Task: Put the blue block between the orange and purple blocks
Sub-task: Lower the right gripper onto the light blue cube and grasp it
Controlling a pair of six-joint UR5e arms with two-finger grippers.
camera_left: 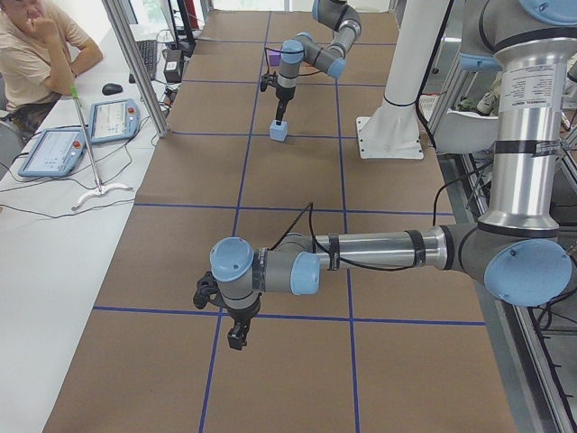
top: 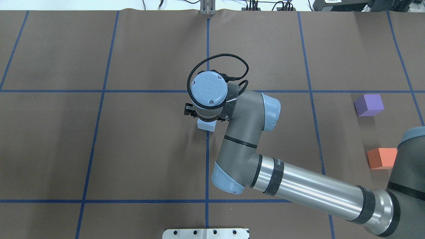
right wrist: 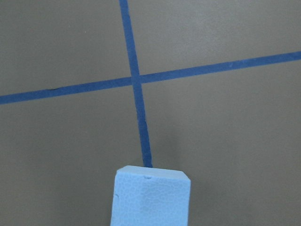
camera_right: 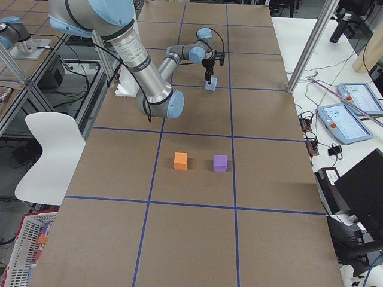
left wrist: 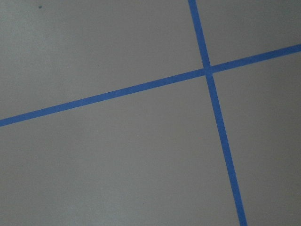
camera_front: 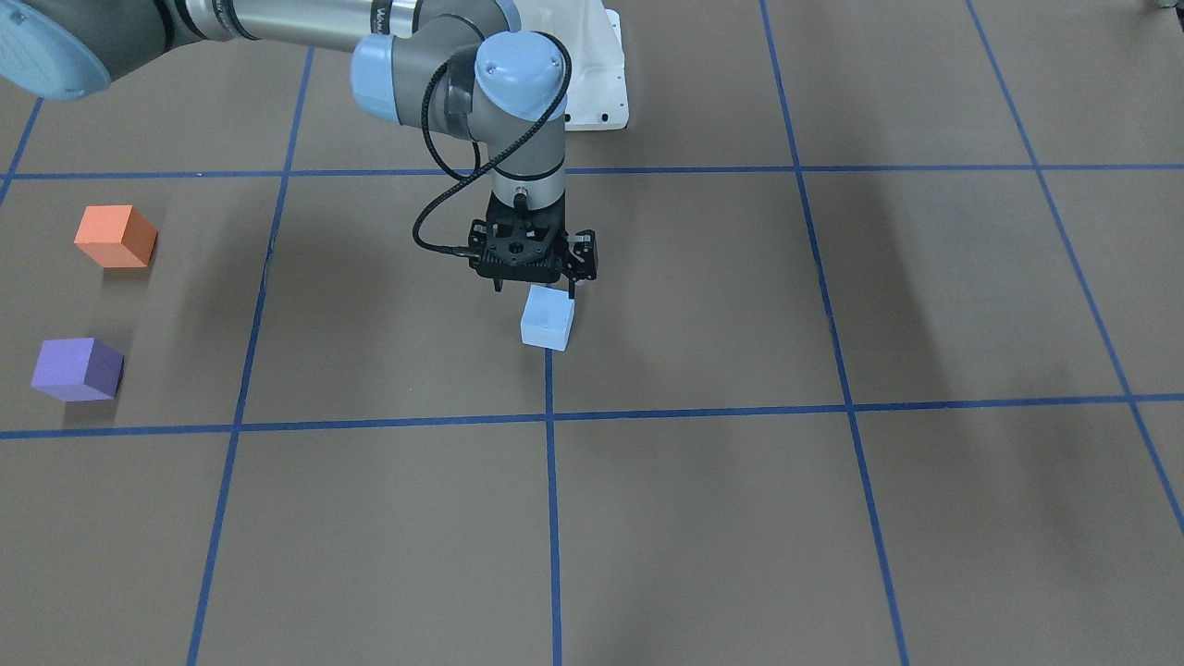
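Note:
The light blue block [camera_front: 548, 319] stands on the brown table at a blue tape line near the middle. My right gripper [camera_front: 535, 289] hangs open just above it, one finger to each side and apart from it. In the right wrist view the blue block [right wrist: 151, 197] fills the bottom middle. The orange block [camera_front: 117, 237] and the purple block [camera_front: 78, 369] stand side by side with a gap between them, far off on my right. My left gripper [camera_left: 236, 336] hangs low over bare table, far from the blocks; it is open.
The white robot base [camera_front: 597, 83] stands behind the right gripper. Blue tape lines [camera_front: 550, 481] divide the table into squares. An operator [camera_left: 36, 45] sits beside the table, with tablets [camera_left: 113, 119] near its edge.

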